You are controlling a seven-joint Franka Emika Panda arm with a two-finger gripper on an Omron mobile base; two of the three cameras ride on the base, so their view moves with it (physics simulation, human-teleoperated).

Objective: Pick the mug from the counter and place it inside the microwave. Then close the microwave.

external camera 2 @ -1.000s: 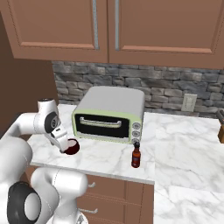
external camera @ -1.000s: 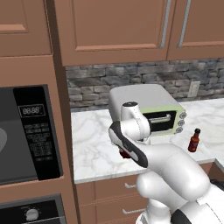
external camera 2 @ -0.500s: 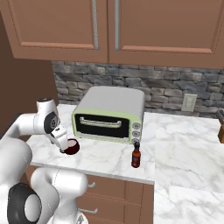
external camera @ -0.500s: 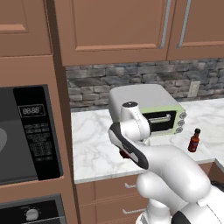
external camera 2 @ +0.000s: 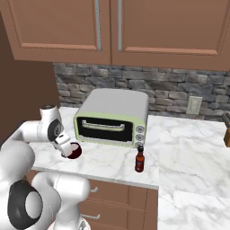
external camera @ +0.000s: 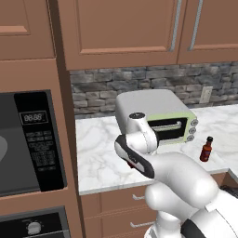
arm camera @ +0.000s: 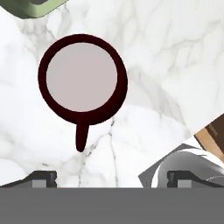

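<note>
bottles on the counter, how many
1: a small sauce bottle with a black cap stands upright on the marble counter, just in front of the toaster oven's right corner. Others may be out of frame.

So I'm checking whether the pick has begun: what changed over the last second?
The arm lowered slightly toward the mug. The end effector stays open above the mug, which sits on the counter in front of the toaster oven, not grasped. The sauce bottle has not moved.
</note>
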